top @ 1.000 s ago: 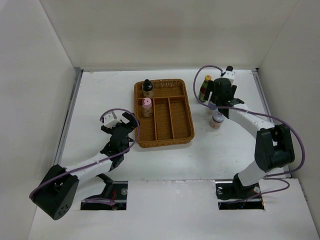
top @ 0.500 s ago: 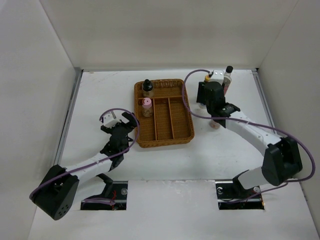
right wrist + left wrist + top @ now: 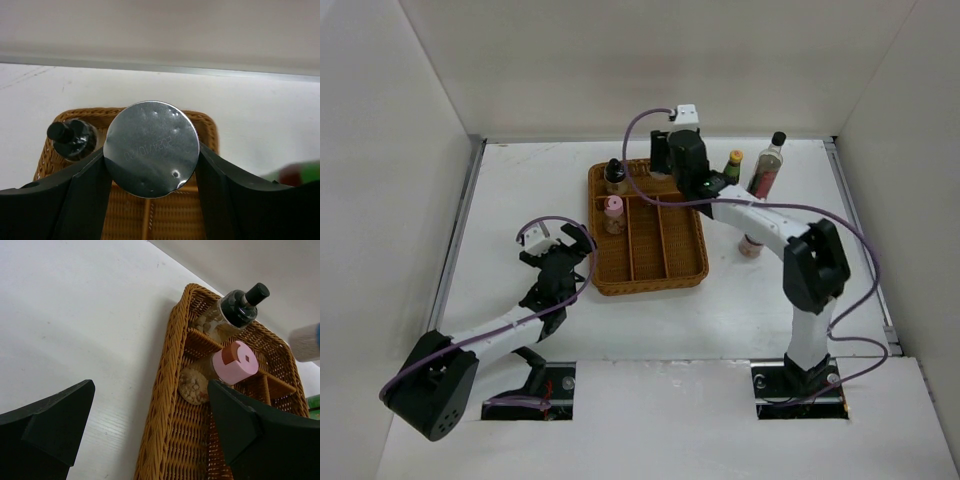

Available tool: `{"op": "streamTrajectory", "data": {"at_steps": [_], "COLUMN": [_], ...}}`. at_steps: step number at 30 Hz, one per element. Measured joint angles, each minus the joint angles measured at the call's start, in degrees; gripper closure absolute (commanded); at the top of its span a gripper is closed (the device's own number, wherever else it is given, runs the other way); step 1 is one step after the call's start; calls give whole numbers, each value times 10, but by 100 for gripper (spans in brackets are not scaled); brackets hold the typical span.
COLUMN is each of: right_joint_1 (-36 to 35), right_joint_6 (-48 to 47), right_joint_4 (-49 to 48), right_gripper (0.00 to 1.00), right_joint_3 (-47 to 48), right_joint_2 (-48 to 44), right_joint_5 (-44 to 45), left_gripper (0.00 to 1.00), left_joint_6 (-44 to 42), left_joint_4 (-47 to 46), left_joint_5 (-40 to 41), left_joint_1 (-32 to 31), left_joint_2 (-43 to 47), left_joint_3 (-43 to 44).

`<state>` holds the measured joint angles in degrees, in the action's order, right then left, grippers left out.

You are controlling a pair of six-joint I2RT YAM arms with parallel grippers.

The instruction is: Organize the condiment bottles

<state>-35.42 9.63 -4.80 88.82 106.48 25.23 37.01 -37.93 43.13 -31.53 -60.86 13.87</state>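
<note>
My right gripper (image 3: 151, 167) is shut on a short jar (image 3: 151, 148), whose round silvery end with a stamped date faces the wrist camera. From above, the right gripper (image 3: 682, 165) hangs over the back of the wicker tray (image 3: 650, 287). A black-capped bottle (image 3: 615, 175) and a pink-capped bottle (image 3: 613, 210) stand in the tray's left compartments. My left gripper (image 3: 565, 243) stays open just left of the tray, holding nothing. The left wrist view shows the pink-capped bottle (image 3: 234, 362) and the black-capped bottle (image 3: 240, 307).
Right of the tray stand a yellow-capped green bottle (image 3: 731, 165), a tall clear black-capped bottle (image 3: 767, 165) and a small white-capped bottle (image 3: 752, 245). White walls close in the table at the back and both sides.
My right arm swung left from the bottles on the right to above the tray's back, its jaws closing on the short jar and carrying it along. The left arm has not moved.
</note>
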Motion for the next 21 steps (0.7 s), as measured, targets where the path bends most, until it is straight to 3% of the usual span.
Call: {"op": "streamTrajectory", "data": {"at_steps": [9,16,21], "right_joint_1": [-26,-39,-45], "right_joint_6": [-1,8,13], "right_joint_4": [7,0,-3], "right_gripper": [41,15,10], "right_joint_3": [82,90,84], "right_joint_2": [149,162,146], "right_joint_5": [-23,-20,-20], "left_gripper": [0,0,0], "left_joint_6": [3,5,6], "left_joint_4": [0,0,0], "left_joint_5": [-1,-1,-1], "left_joint_1": [4,4,4], "left_joint_2": [1,1,1], "left_joint_3": [-6,-6,-6]}}
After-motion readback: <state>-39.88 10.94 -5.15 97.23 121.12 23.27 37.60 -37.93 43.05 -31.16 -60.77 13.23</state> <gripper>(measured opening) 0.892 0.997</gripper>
